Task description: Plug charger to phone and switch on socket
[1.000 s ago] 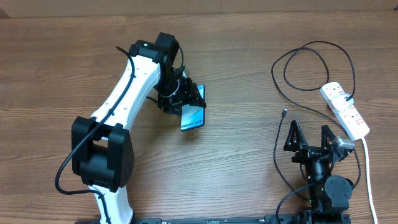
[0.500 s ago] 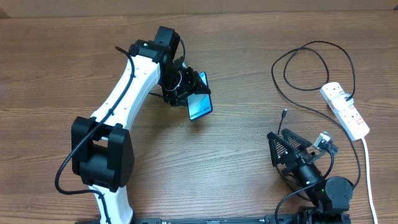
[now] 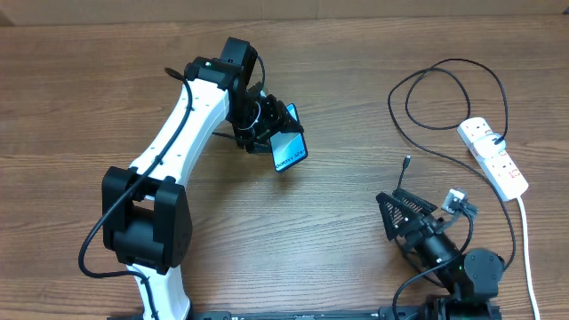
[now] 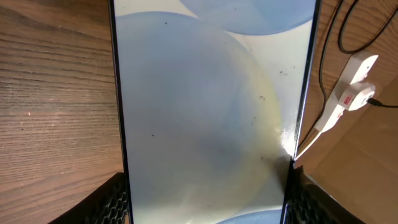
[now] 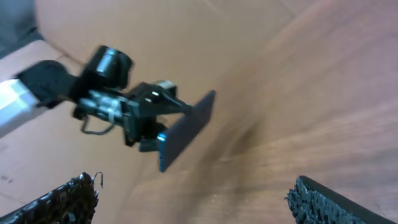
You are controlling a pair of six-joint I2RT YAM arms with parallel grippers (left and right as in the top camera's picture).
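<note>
My left gripper [image 3: 269, 130] is shut on the phone [image 3: 288, 153] and holds it tilted above the table, left of centre. In the left wrist view the phone's light screen [image 4: 205, 106] fills the frame between my two fingers [image 4: 205, 202]. My right gripper [image 3: 389, 219] is open and empty at the front right, turned left towards the phone. The right wrist view shows the phone [image 5: 186, 130] edge-on beyond the open fingers [image 5: 193, 199]. The charger, a thin black cable [image 3: 444, 64], loops from its loose plug tip [image 3: 405, 162] to the white socket strip [image 3: 494, 156] at the right.
The socket's thick white cord [image 3: 526, 244] runs down to the table's front right edge. The socket [image 4: 356, 87] and black cable [image 4: 348, 31] also show at the right in the left wrist view. The left arm [image 3: 178, 133] reaches across the left half of the wooden table.
My left gripper has carried the phone a little to the right and tilted it. My right gripper has swung from facing away to facing left, towards the phone.
</note>
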